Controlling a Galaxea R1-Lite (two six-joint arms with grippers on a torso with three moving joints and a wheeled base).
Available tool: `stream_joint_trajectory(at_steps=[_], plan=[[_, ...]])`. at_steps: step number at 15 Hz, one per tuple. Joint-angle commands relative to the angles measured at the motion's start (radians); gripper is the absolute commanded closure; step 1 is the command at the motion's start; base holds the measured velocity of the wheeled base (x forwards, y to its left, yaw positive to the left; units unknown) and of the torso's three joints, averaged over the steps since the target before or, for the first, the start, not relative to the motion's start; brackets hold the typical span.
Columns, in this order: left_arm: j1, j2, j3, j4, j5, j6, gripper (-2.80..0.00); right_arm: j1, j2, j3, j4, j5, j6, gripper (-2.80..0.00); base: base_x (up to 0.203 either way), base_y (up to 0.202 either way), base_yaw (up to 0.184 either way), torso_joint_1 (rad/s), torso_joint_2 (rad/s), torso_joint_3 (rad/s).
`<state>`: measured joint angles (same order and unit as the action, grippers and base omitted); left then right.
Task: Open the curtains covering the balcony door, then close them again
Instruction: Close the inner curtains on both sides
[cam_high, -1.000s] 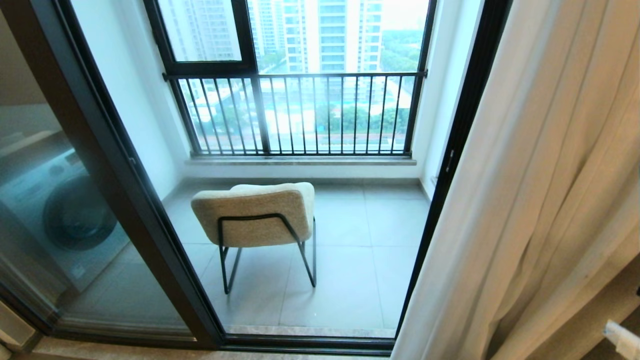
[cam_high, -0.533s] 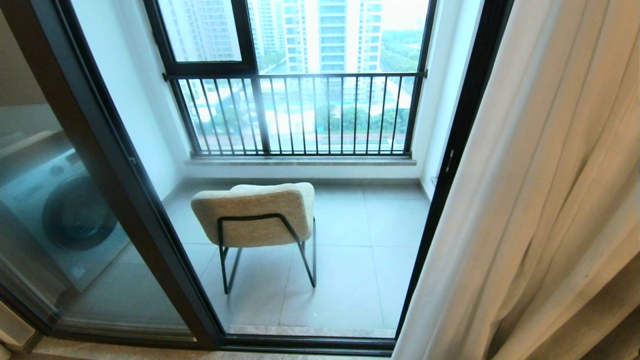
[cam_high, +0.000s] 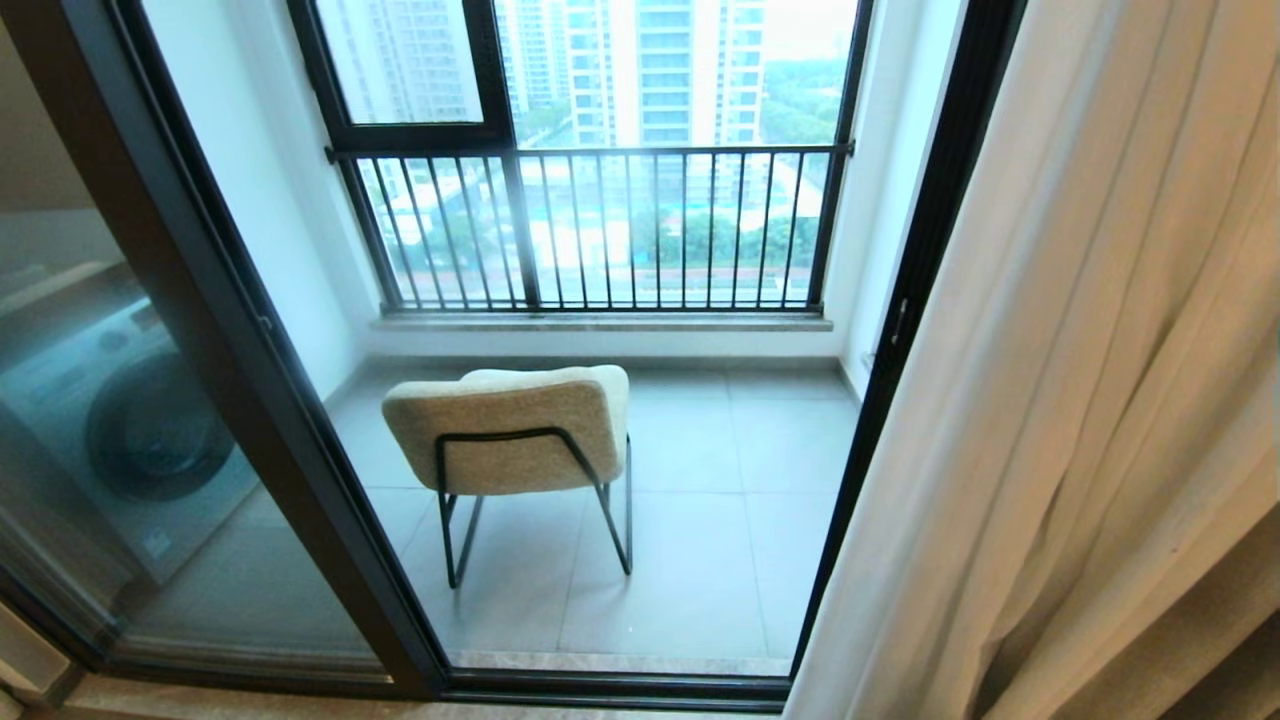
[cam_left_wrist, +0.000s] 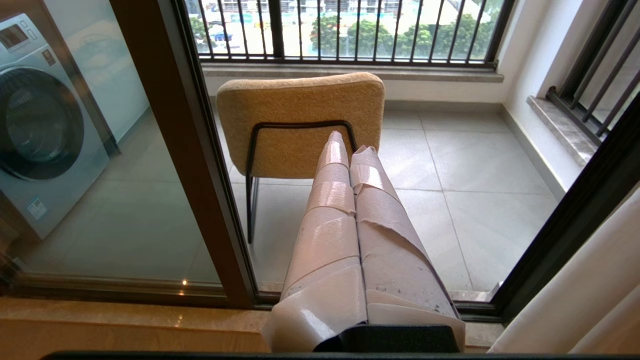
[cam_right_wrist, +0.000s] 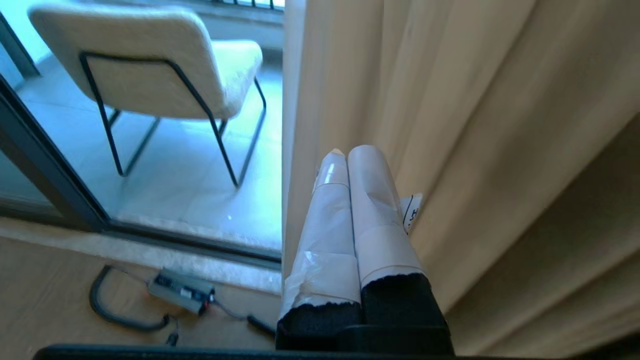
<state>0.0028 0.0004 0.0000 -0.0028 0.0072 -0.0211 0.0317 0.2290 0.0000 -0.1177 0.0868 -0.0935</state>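
Observation:
The cream curtains (cam_high: 1080, 400) hang gathered at the right, leaving the balcony door (cam_high: 250, 350) uncovered, its dark frame and glass in plain sight. Neither gripper shows in the head view. In the right wrist view my right gripper (cam_right_wrist: 348, 152) is shut, its taped fingers pressed together with nothing between them, low in front of the curtains (cam_right_wrist: 475, 125) and just beside their inner edge. My left gripper (cam_left_wrist: 350, 145) is shut and empty too, parked and pointing at the door frame (cam_left_wrist: 185, 150) and the glass.
Beyond the glass, a beige chair (cam_high: 510, 430) stands on the tiled balcony. A washing machine (cam_high: 130, 430) sits at the left and a railed window (cam_high: 600, 220) at the back. A power adapter with its cable (cam_right_wrist: 180, 290) lies on the wooden floor by the threshold.
The tip of my right gripper, seen a second ago at the head view's lower right corner, has dropped out of that view. The curtains and door have not moved.

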Motion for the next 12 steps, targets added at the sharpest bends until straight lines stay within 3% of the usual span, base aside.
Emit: stream_joint_trajectory(at_steps=[1,7,12], plan=[[0.0,0.0,0.0,0.0,0.0,0.0,0.0,0.002,-0.004,0.0,0.048,-0.004,-0.001,0.0,0.0,0.0,0.0,0.0,0.0,0.0],[0.0,0.0,0.0,0.0,0.0,0.0,0.0,0.003,-0.007,0.0,0.123,-0.035,0.022,0.0,0.0,0.0,0.0,0.0,0.0,0.0],[0.0,0.0,0.0,0.0,0.0,0.0,0.0,-0.032,-0.227,0.0,0.123,-0.035,0.01,0.0,0.0,0.0,0.0,0.0,0.0,0.0]])
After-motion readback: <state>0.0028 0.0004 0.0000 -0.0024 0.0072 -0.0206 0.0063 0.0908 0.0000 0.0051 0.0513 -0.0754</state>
